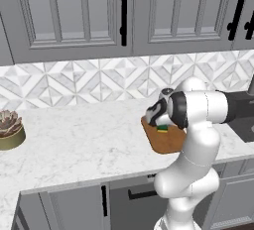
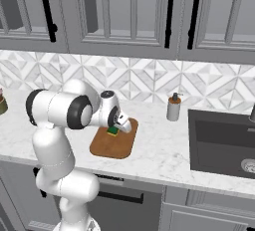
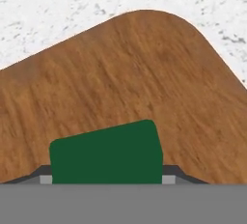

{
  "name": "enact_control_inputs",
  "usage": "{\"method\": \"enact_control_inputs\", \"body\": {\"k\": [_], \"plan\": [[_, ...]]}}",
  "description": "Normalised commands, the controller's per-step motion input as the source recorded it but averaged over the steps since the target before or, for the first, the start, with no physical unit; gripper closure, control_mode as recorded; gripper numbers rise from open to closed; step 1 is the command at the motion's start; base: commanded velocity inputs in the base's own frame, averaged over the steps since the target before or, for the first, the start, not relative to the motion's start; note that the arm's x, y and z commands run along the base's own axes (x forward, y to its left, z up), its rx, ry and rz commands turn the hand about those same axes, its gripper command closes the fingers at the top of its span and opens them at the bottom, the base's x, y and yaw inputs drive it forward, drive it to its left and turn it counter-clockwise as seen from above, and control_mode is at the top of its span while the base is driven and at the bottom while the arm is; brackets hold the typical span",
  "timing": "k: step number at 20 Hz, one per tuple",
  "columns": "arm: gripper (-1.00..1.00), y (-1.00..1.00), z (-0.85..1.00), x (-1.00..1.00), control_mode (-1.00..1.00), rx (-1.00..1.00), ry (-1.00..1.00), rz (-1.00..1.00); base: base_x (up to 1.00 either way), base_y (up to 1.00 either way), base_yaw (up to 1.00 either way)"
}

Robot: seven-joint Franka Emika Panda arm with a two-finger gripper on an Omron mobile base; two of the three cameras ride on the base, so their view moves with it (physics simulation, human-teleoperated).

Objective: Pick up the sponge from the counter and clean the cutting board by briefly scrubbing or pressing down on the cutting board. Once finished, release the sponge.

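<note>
The reddish-brown cutting board [image 1: 167, 143] [image 2: 113, 147] lies on the white marble counter [image 1: 84, 140] [image 2: 159, 155], close to its front edge. My gripper [image 1: 159, 124] [image 2: 116, 127] points down over the board's far part and is shut on the sponge [image 1: 162, 128] [image 2: 113, 131]. In the hand view the sponge's dark green face [image 3: 106, 153] sits between the finger tips, just over the wood of the cutting board [image 3: 135, 73], whose rounded corner shows against the counter [image 3: 48, 6]. I cannot tell whether the sponge touches the board.
A potted succulent [image 1: 10, 130] stands at the counter's far left. To the right of the board are a soap dispenser [image 2: 174, 108] and a dark sink [image 2: 221, 140]. Grey wall cabinets hang above the tiled backsplash.
</note>
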Motion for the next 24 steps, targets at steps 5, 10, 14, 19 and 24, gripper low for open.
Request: {"method": "enact_control_inputs", "body": {"k": [5,10,14,19,24], "plan": [[1.00,0.00,-0.30,-0.16,-1.00,-0.05,-0.03,0.00,0.00,0.00,0.00],[1.00,0.00,-0.18,-0.46,-1.00,-0.01,0.00,0.00,0.00,0.00,0.00],[1.00,0.00,-0.27,-0.78,-1.00,0.00,-0.03,0.00,0.00,0.00,0.00],[1.00,0.00,-0.38,-0.80,-1.00,0.00,-0.05,0.00,0.00,0.00,0.00],[1.00,0.00,-0.33,-0.83,-1.00,0.00,-0.03,0.00,0.00,0.00,0.00]]}}
